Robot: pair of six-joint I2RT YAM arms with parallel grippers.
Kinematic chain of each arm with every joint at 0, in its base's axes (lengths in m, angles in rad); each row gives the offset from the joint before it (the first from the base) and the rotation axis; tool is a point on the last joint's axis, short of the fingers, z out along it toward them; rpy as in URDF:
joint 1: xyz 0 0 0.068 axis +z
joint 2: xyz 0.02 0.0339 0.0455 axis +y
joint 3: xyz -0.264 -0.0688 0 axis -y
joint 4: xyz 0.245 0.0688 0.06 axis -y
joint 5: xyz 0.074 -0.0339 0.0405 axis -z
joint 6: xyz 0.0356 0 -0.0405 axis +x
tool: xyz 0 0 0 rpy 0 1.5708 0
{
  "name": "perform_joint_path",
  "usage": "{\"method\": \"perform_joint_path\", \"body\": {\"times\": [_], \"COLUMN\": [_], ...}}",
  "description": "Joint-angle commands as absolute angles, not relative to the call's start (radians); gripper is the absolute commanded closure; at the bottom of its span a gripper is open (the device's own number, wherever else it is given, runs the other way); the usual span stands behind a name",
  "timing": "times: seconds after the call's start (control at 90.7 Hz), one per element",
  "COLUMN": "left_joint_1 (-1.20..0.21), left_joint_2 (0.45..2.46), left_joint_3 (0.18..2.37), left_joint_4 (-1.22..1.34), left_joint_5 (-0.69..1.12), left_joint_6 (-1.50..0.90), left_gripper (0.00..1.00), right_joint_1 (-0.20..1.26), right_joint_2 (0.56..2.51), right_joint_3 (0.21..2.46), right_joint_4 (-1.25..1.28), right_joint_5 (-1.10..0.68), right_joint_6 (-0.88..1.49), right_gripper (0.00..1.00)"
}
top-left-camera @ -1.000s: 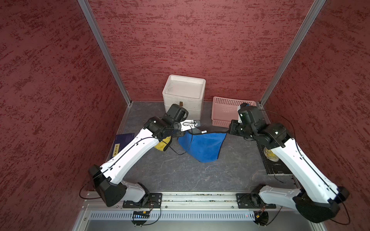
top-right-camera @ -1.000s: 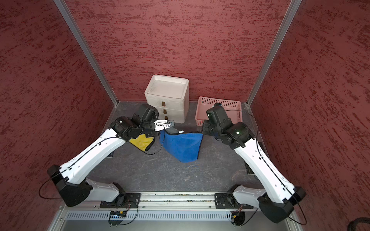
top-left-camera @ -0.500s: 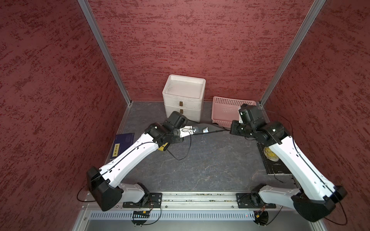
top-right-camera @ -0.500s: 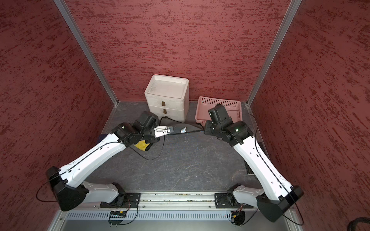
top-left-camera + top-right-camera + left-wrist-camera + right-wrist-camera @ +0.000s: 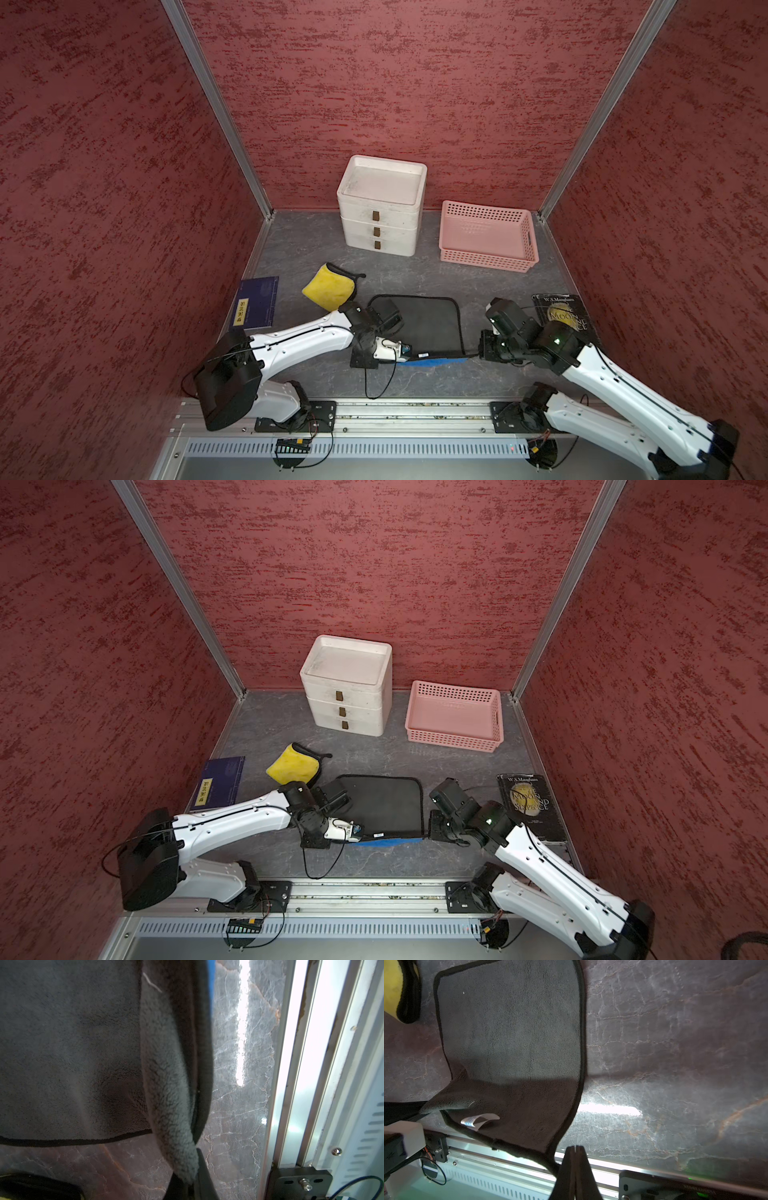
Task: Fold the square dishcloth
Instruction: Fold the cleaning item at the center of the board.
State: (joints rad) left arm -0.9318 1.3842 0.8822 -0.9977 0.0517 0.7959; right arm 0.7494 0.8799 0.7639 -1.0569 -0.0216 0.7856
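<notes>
In both top views the gray dishcloth (image 5: pixel 419 322) lies in the middle of the table (image 5: pixel 415 382) between the 2 arms, far part flat, near edge raised with a blue strip showing under it, the left gripper (image 5: pixel 408 352) and right gripper (image 5: pixel 430 834) each at 1 near corner, a yellow cloth (image 5: pixel 328 291) just beyond the left arm. Left wrist view now: the dishcloth's (image 5: pixel 62 1043) fleecy edge twists down into dark fingers (image 5: pixel 204 1178) clamped tight on it. Right wrist view: fingers (image 5: pixel 569 1172) pressed together, pinching the black-hemmed corner, a white label (image 5: pixel 479 1120) curling off the raised edge.
</notes>
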Motion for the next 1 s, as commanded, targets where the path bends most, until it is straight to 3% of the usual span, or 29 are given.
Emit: {"method": "perform_joint_path", "body": {"times": [0.0, 0.165, 0.617, 0.771, 0.904, 0.992], "left_joint_1": [-0.912, -0.805, -0.645, -0.618, -0.610, -0.627], "left_joint_2": [1.401, 1.471, 1.626, 1.658, 1.590, 1.530], "left_joint_3": [0.906, 0.974, 1.104, 1.132, 1.101, 1.037], "left_joint_4": [-0.950, -0.901, -0.928, -0.828, -0.876, -0.858], "left_joint_5": [0.086, 0.067, 0.044, -0.039, 0.058, 0.130], "left_joint_6": [0.780, 0.777, 0.904, 0.939, 0.996, 1.045], "left_gripper": [1.00, 1.00, 0.94, 0.69, 0.44, 0.39], "right_joint_1": [0.755, 0.740, 0.567, 0.524, 0.508, 0.499], "right_joint_2": [1.004, 1.198, 1.338, 1.368, 1.412, 1.435], "right_joint_3": [0.771, 0.844, 0.953, 0.979, 0.997, 1.003], "right_joint_4": [-0.936, -0.876, -0.835, -0.815, -0.802, -0.789], "right_joint_5": [-0.048, 0.017, 0.043, 0.031, 0.031, 0.030], "right_joint_6": [0.772, 0.717, 0.603, 0.581, 0.570, 0.563], "right_gripper": [1.00, 1.00, 1.00, 1.00, 1.00, 1.00]}}
